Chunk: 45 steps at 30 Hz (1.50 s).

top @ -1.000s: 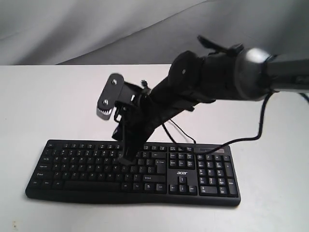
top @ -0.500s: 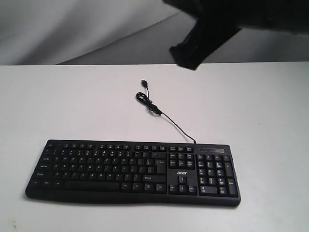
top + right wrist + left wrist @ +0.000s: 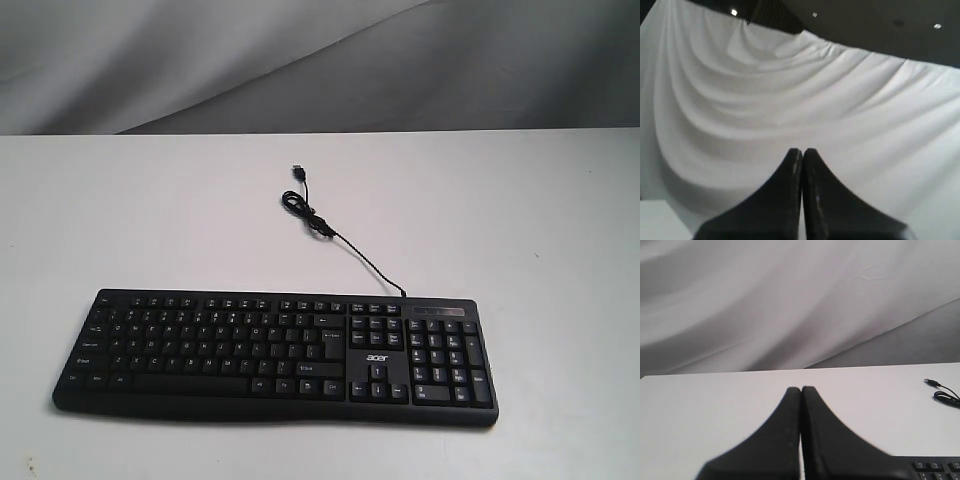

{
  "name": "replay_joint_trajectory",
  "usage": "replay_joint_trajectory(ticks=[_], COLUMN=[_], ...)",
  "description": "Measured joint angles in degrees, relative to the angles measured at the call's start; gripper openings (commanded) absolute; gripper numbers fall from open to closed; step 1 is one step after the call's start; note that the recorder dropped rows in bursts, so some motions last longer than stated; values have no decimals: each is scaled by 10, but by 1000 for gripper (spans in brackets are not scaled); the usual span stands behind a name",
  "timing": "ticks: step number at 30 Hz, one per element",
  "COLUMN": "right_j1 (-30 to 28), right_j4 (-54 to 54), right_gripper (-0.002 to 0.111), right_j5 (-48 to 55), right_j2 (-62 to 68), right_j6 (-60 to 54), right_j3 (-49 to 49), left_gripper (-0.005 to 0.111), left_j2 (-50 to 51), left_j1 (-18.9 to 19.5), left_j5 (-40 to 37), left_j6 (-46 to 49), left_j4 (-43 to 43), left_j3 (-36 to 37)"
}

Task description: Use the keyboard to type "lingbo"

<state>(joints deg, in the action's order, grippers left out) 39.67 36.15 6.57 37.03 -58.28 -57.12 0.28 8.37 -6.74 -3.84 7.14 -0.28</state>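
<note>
White cloth (image 3: 200,60) hangs behind a pale counter (image 3: 120,200). The keyboard (image 3: 275,350) lies flat toward 6 o'clock on it in the exterior view. Its cable (image 3: 340,240) trails from the back edge toward 11 o'clock and ends in a loose plug (image 3: 298,171).

Neither arm shows in that view. The left fingers (image 3: 812,410) are pressed together above the counter, near the keyboard's end. The right fingers (image 3: 815,170) are also together and point at the cloth, well clear.

No key is being pressed, and how many letters are already typed cannot be told. Any remaining letter calls for one closed tip coming straight down on a single key, without touching its neighbours.
</note>
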Motion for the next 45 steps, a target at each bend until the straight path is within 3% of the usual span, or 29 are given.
replay_joint_trajectory(ticks=[4,13,19,23,30,37,41,45], right_j1=[-26,-329,-453,-484,-488,-488,-488,-488], right_j4=[4,28,26,23,102,-165,-204,-292], right_gripper=[0,0,0,0,0,0,0,0], right_j5=[-30,-43,-43,-29,-44,68,74,108], right_j2=[-60,-167,-257,-303,-362,-369,-369,-369], right_j6=[37,253,330,340,372,435,566,583], right_j3=[48,260,372,431,483,487,487,502], left_gripper=[1,1,1,1,1,1,1,1], left_j2=[0,0,0,0,0,0,0,0], left_j1=[0,0,0,0,0,0,0,0], left_j5=[0,0,0,0,0,0,0,0], left_j6=[0,0,0,0,0,0,0,0], left_j4=[0,0,0,0,0,0,0,0], left_j3=[0,0,0,0,0,0,0,0])
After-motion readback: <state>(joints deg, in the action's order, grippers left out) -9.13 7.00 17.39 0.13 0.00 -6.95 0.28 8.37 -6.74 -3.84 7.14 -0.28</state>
